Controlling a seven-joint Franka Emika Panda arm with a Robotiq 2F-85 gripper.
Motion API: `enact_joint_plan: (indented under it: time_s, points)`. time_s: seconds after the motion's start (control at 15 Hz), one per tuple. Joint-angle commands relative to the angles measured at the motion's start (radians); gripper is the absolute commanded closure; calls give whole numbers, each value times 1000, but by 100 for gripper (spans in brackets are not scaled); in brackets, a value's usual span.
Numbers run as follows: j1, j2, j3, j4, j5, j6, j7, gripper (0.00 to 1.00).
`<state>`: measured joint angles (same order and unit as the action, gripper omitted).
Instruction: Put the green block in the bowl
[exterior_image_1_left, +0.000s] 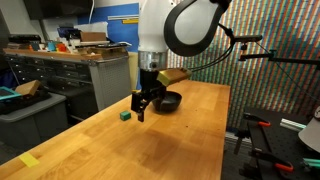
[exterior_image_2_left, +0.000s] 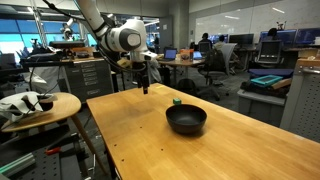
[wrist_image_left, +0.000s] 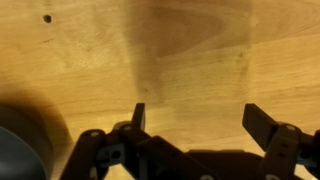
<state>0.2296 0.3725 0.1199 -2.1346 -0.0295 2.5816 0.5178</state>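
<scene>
The green block (exterior_image_1_left: 124, 115) is a tiny dark green cube on the wooden table, also seen in an exterior view (exterior_image_2_left: 177, 100) just beyond the bowl. The bowl (exterior_image_1_left: 166, 101) is black, glossy and shallow; it also shows in an exterior view (exterior_image_2_left: 186, 120) and as a dark edge at the lower left of the wrist view (wrist_image_left: 15, 145). My gripper (exterior_image_1_left: 142, 108) hangs open and empty above the table, to one side of the block and the bowl; it also shows in an exterior view (exterior_image_2_left: 145, 86). In the wrist view the open fingers (wrist_image_left: 195, 120) frame bare wood; the block is out of that view.
The wooden table (exterior_image_1_left: 150, 145) has a yellow tape patch (exterior_image_1_left: 29, 160) near its front corner. A grey cabinet with clutter (exterior_image_1_left: 75, 65) stands beyond the table. A round side table (exterior_image_2_left: 40, 105) with objects stands beside the table edge.
</scene>
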Motion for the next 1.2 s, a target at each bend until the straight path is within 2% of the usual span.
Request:
enact_joint_plan:
  time_s: [0.0, 0.53, 1.13]
  points:
    - [62, 118, -74, 158, -41, -4, 47, 0]
    - [99, 313, -177, 394, -67, -13, 23, 0]
    - [74, 495, -222, 614, -48, -21, -14, 0]
